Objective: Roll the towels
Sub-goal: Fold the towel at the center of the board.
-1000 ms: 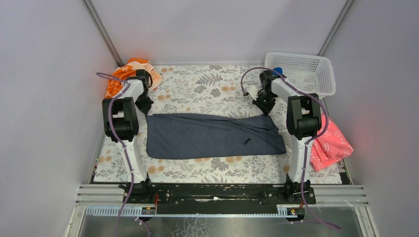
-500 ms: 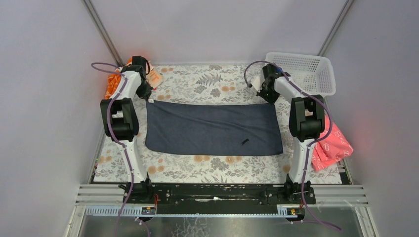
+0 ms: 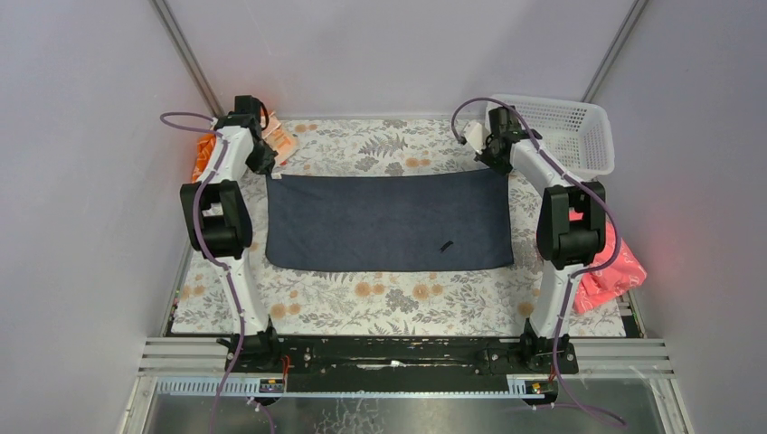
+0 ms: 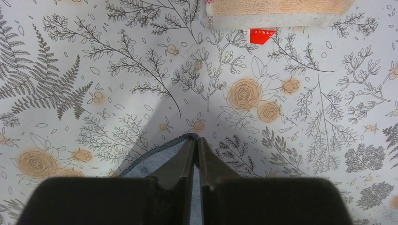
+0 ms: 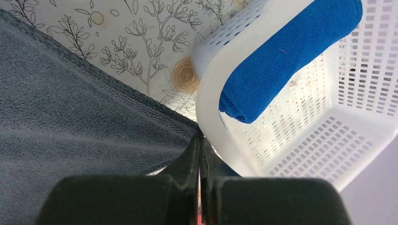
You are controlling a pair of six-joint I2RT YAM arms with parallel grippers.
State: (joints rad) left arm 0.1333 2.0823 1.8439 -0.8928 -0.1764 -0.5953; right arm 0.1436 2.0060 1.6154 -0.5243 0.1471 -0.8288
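So, near side first: bare floral desk (image 3: 362,298) in front, with a pink cloth (image 3: 615,271) bunched off its right edge. Then the grey towel (image 3: 389,221) lies spread flat across the middle, long side left to right, with no roll in it yet.

At its far edge, the left end effector (image 4: 197,140) is clamped shut on the far-left corner, and you can see the hem poking out between the tips. The right end effector (image 5: 199,140) is pinched tight on the far-right corner, right up against the basket (image 5: 206,61).

Looks to me like the lay-it-flat step. To do it well I'd keep both corners level and lightly taut so the far edge sits straight, then let go low so nothing springs back. A crooked edge probably means a cone-shaped roll. I'd also watch that the right side doesn't snag the basket rim.

Further back, the blue towel (image 5: 286,61) sits rolled in the basket, and an orange cloth (image 3: 203,158) is heaped at the far left.
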